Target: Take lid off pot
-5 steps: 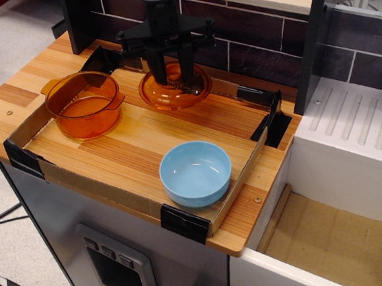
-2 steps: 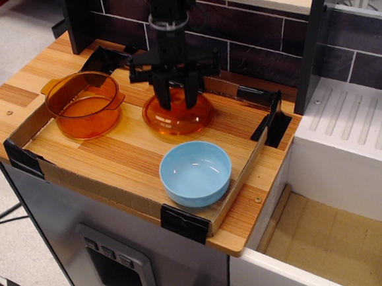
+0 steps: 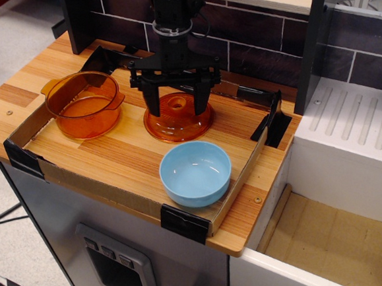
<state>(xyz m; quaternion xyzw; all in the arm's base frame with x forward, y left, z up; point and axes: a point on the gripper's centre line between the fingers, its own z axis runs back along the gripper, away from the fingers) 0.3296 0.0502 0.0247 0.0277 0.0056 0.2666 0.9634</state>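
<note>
One black robot gripper (image 3: 176,104) now hangs spread wide above the domed see-through orange plastic lid (image 3: 178,117), having just let go of its knob. The lid rests on the wooden tray, well apart from the open orange plastic pot (image 3: 84,104), so the task looks done.

Even, bright diffuse light from above. Soft short shadows fall on the counter (image 3: 132,154) under the lid (image 3: 178,117). Small glare spots on the lid's dome, left of it on the pot (image 3: 85,103) rim, and in the blue bowl (image 3: 195,172). Focus moderately sharp; mild compression softness.
</note>
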